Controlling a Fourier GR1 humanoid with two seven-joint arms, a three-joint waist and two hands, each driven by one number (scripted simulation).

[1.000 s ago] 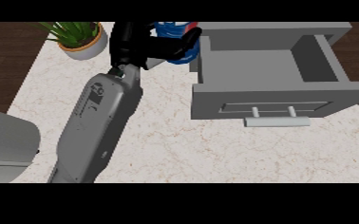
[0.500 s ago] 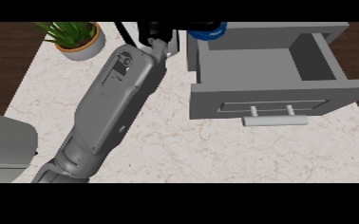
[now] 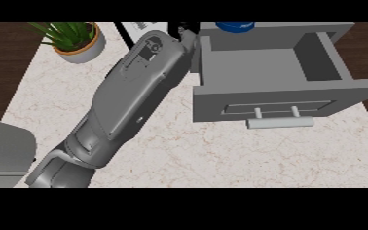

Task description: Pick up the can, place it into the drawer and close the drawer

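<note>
Marble counter [image 3: 215, 161], potted plant [image 3: 75, 39] far-left, open drawer [image 3: 266, 85] right; can [image 3: 235, 27] at its back edge; left hand [image 3: 185, 29] grip unreadable.

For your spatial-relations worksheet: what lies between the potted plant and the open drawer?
In the head view, the robot's grey forearm lies across the counter between the potted plant and the drawer.
</note>
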